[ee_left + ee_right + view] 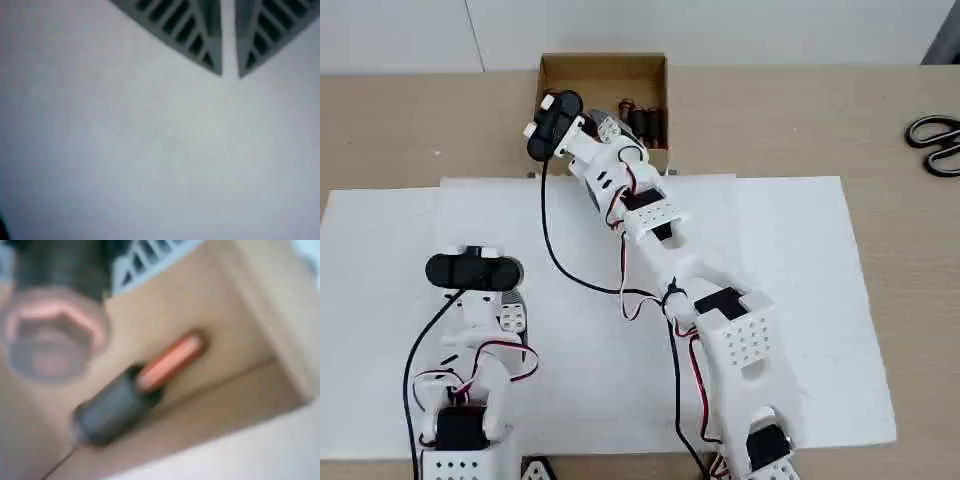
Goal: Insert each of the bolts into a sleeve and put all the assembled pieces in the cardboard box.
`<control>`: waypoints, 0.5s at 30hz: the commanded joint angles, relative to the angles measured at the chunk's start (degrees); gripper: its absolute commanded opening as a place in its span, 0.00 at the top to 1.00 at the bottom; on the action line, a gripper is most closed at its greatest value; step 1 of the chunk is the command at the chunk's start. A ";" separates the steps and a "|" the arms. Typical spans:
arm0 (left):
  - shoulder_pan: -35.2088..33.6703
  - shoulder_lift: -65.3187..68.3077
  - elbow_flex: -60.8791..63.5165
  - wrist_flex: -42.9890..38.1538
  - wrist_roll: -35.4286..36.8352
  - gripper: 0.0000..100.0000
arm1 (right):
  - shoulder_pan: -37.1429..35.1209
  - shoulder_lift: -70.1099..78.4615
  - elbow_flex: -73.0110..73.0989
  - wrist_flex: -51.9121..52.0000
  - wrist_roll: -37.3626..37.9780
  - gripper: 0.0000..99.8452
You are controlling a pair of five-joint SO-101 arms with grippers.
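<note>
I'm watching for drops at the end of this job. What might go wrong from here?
1. The held piece in the right gripper is above the cardboard box floor; released there, it may strike the finished piece lying below and jar its bolt loose.
2. The arm crosses the box's front wall, so pulling back might drag the box.

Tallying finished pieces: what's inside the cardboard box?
Sleeved bolts lie by the cardboard box's right wall. The right arm covers the middle, hiding any there.
</note>
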 commanded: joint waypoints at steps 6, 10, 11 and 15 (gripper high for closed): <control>-0.26 -0.62 -0.22 -1.14 0.18 0.99 | -0.04 -1.89 -8.35 1.19 0.44 0.84; -0.26 -0.62 -0.22 -1.14 0.09 0.99 | -0.04 -6.11 -8.70 1.80 0.44 0.92; -0.18 -0.62 -0.22 -1.14 -0.09 0.99 | -0.04 -7.60 -8.70 3.21 0.44 0.94; 0.09 -0.62 -0.22 -1.05 -0.26 0.99 | 0.22 -13.41 -8.70 11.82 0.26 0.99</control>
